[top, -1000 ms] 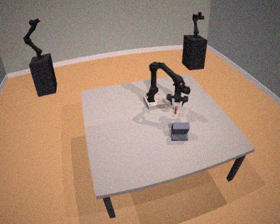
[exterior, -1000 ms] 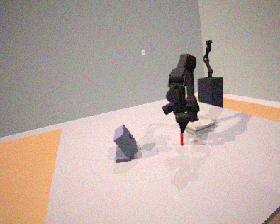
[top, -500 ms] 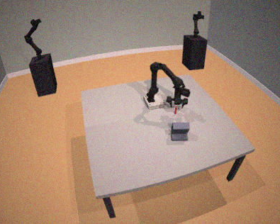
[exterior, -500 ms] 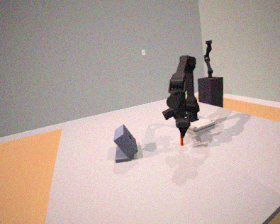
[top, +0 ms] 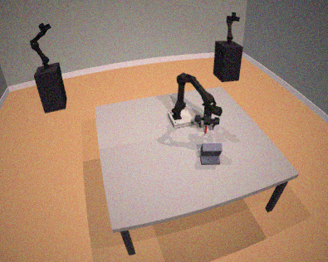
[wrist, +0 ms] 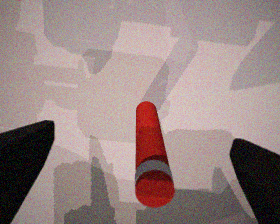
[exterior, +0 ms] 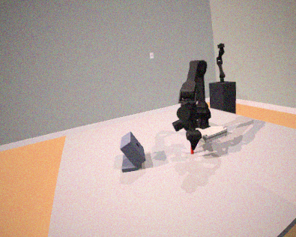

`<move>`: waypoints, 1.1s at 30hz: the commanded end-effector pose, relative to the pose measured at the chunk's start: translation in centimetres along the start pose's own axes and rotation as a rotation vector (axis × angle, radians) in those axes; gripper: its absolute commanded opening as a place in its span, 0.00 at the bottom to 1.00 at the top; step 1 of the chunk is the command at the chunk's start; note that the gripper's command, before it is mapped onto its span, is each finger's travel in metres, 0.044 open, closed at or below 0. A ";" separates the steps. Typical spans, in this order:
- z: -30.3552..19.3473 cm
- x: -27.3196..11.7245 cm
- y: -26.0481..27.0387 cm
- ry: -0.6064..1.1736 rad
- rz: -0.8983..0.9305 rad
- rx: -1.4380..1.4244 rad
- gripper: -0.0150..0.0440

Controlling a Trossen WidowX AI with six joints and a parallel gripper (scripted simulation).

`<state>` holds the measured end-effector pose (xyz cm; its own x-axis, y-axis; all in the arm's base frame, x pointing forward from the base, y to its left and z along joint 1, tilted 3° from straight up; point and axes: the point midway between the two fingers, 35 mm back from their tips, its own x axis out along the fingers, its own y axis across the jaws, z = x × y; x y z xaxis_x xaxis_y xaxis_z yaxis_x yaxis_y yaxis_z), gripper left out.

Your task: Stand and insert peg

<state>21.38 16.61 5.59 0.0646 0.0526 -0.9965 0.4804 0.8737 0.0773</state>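
The red peg (top: 205, 129) (exterior: 192, 151) (wrist: 151, 150) stands upright on the surface (top: 147, 174) (exterior: 103, 202) (wrist: 191, 112), its banded end up, between the gripper's fingers. The gripper (top: 207, 125) (exterior: 192, 149) (wrist: 145, 138) points down, fingers released and spread wide, grasping nothing. In the wrist view one finger lies toward eight o'clock of the peg, the other toward four. From the peg in the top view, the sloped panel (top: 211, 150) sits near, toward six o'clock; the arm's white base (top: 183, 123) lies toward ten o'clock.

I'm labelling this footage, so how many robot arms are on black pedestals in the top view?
2: one arm at the left, another at the right. Neither is hidden there.
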 end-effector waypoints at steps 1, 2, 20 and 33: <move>-0.2 0.6 -0.2 0.008 -0.011 0.003 1.00; -0.2 0.6 -0.2 0.008 -0.011 0.003 1.00; 0.0 0.3 -0.1 0.001 -0.003 0.000 0.33; 0.0 -0.3 0.0 0.002 -0.004 0.000 0.25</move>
<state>21.30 16.55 5.38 0.0593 0.0485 -0.9971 0.4809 0.8739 0.0711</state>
